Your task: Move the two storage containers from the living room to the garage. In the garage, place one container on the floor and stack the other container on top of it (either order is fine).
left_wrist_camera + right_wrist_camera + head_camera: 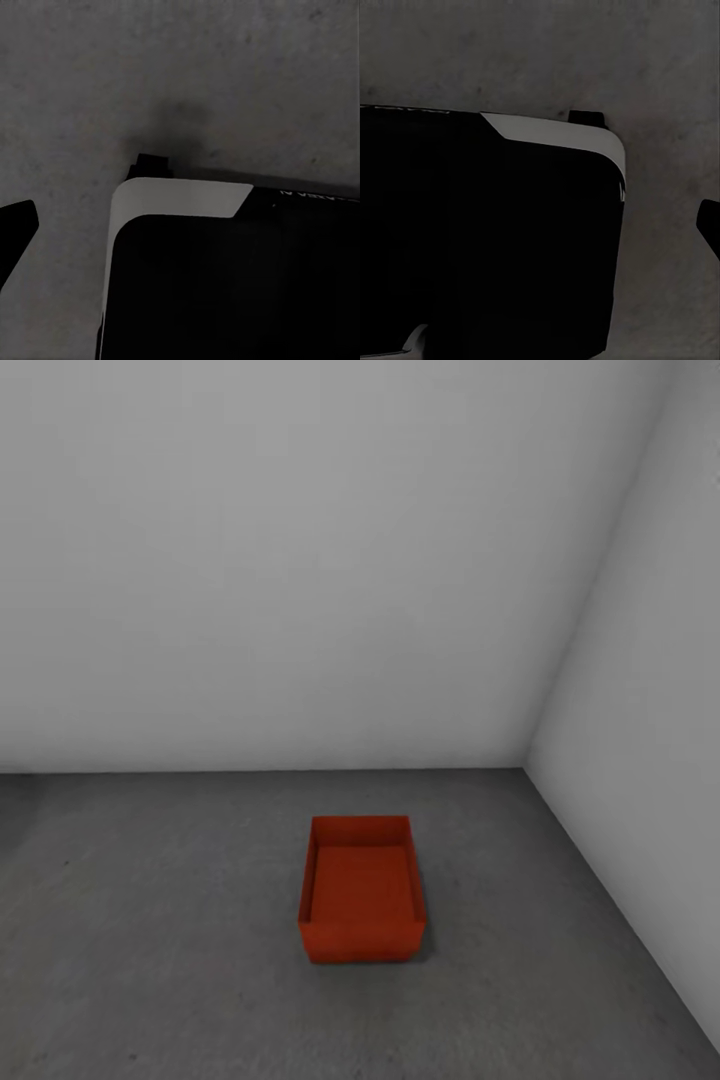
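Garage corner, white walls (300, 560) meeting at the right. One storage container (361, 890) sits upright on the grey concrete floor (150, 920), open top up, nothing inside, near the back wall and a little off the side wall. It looks like one bin, not two nested, though I cannot be sure from the head view.

Left wrist view: dark robot base (225, 285) with a pale corner trim over the concrete, plus a dark sliver at the frame edge — possibly a fingertip, too little to judge. Right wrist view much the same: base (487, 240) and speckled floor. Whether either pincer is spread or pressed together I cannot tell; nothing seems held. The container lies well ahead of both pincers, out of reach.

Risks, as I judge them:
- second bin probably yet to be fetched — a long carry, grip could slip
- base rolling in too close could nudge the placed bin toward the wall
- stacking off-square, so the upper bin tips off the low rim
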Robot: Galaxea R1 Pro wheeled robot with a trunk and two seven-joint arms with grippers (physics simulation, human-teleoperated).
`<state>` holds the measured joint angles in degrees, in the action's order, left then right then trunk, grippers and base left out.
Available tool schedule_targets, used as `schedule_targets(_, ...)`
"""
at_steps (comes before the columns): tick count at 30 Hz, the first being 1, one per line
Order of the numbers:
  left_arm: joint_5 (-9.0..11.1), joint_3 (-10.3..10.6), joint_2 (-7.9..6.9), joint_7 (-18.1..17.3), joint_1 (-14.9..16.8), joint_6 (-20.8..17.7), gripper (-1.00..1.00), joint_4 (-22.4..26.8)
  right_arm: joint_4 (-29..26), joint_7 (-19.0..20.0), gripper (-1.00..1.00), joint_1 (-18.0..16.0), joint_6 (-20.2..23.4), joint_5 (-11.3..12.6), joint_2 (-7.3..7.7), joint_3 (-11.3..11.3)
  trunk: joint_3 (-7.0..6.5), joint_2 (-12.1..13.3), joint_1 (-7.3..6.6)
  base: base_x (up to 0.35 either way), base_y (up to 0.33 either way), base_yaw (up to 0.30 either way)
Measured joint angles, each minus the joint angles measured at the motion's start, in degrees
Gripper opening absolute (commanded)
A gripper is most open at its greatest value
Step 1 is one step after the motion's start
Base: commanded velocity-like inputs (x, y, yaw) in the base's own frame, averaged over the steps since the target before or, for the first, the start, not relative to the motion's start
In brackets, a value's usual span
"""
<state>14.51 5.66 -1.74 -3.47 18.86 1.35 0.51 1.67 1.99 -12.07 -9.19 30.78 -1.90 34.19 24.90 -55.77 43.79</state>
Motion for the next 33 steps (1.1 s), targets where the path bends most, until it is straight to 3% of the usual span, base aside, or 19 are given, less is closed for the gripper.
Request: schedule_targets(33,0.0,0.0,0.0,0.0,0.0,0.0,1.0,0.0,0.0,0.0,1.0,0.0,0.0,-0.1,0.0,0.0,-2.99,0.0,0.0,0.0,0.0,0.0)
